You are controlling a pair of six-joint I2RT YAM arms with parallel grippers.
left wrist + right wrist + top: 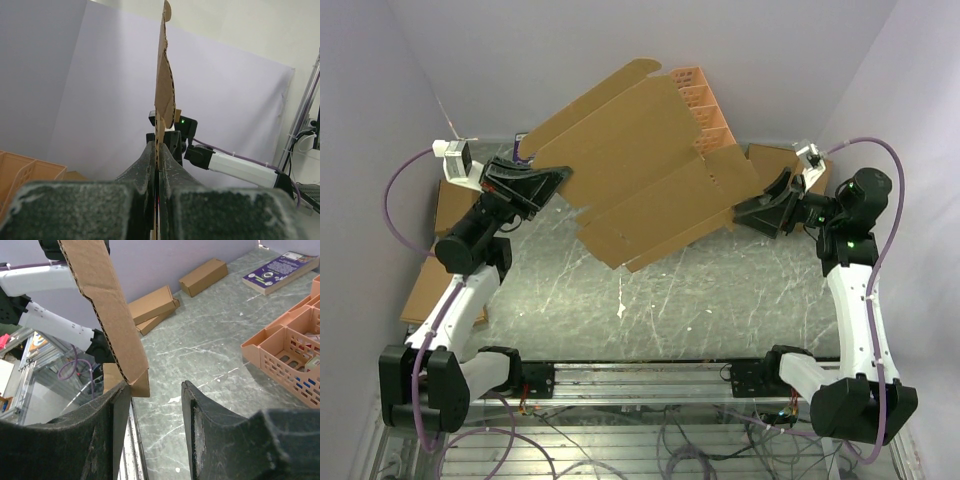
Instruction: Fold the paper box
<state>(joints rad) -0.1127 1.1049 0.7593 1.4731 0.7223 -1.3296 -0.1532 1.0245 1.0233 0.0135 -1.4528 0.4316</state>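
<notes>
1 rack (698,95) part-hidden by paper box (650,170); book (280,271) nr.

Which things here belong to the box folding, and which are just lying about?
In the job: paper box, left tool shut on it, right tool open at its edge.
Lying about: orange rack, small cardboard boxes, purple book.

You see an orange lattice rack (287,357) on the grey surface (210,345). Beyond it lies a purple book (280,271); closed brown boxes (202,276) rest near the wall.
</notes>
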